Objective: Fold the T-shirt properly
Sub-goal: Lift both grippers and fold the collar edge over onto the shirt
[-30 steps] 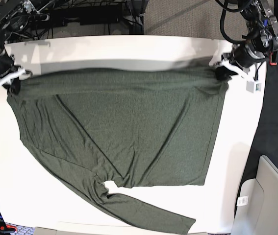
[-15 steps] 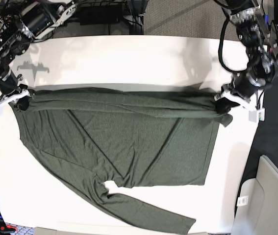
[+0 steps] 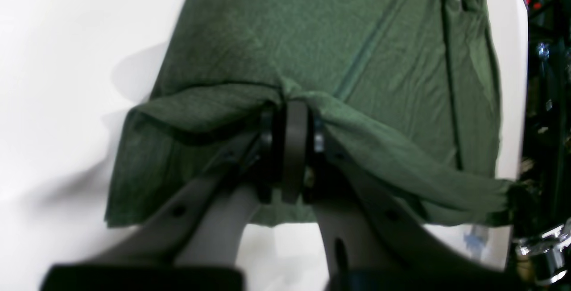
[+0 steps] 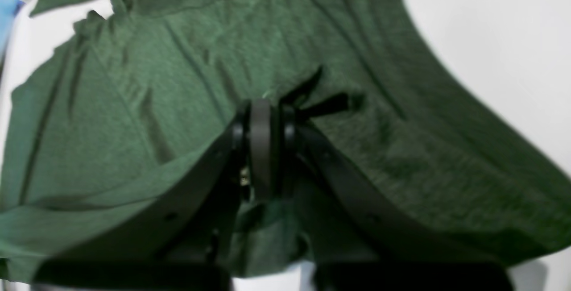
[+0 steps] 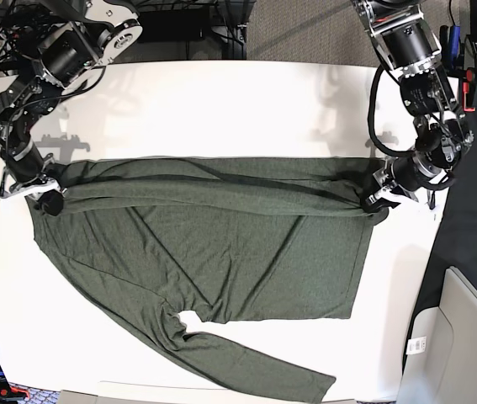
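T-shirt (image 5: 221, 244): spread flat across the middle of the white table (image 5: 221, 101), reaching from near the left edge to near the right edge in the base view. Its far edge is gathered into a raised band running across between the 2 grippers. 1 long sleeve trails toward the near edge.

Left gripper (image 5: 378, 195): jaws fully closed, pinching a bunched corner of the T-shirt near the table's right edge. The wrist view shows the cloth draped to both sides of the closed gripper (image 3: 292, 108).

Right gripper (image 5: 46, 192): jaws also fully closed on the shirt's opposite corner, near the left edge. Its own camera shows the closed gripper (image 4: 263, 108) set against the fabric, though that view is blurred.

Risk, slip: the fabric looks thin and soft, so I judge that uneven pulling by the 2 arms could draw a corner out of a pinch.

Risk, skew: if 1 arm leads, the fold line would likely land crooked and wrinkle.

Risk, sleeve: the trailing sleeve may be left sticking out of the fold.

Containers: none on the table. A pale bin-like object (image 5: 465, 337) sits beyond the near right corner; its contents cannot be seen.
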### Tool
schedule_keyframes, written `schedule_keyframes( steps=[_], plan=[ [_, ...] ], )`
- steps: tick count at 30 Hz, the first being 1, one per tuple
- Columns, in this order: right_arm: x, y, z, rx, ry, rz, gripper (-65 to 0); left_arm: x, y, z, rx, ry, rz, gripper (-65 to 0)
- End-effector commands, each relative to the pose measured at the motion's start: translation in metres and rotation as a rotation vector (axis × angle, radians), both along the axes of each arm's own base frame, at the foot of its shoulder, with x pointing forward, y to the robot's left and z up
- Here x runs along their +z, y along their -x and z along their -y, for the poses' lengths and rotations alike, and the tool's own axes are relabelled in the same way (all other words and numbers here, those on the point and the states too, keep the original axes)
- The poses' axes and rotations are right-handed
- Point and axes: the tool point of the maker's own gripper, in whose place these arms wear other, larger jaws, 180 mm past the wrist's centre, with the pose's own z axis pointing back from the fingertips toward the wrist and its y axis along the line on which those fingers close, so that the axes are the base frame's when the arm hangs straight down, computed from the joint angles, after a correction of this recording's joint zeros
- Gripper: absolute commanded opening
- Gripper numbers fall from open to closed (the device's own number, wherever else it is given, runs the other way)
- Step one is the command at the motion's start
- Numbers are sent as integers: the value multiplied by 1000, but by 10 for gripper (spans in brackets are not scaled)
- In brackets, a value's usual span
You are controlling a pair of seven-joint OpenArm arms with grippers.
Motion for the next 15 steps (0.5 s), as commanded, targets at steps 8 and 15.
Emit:
schedule_keyframes(
  steps=[8,15],
  plan=[
    [19,-12,8,-17,1,78,-639,13,-11,-11,22,-14,43,-561],
    [1,16,28,-84,-25,10,-482,4,5,-21,6,-35,-10,-372]
  ],
)
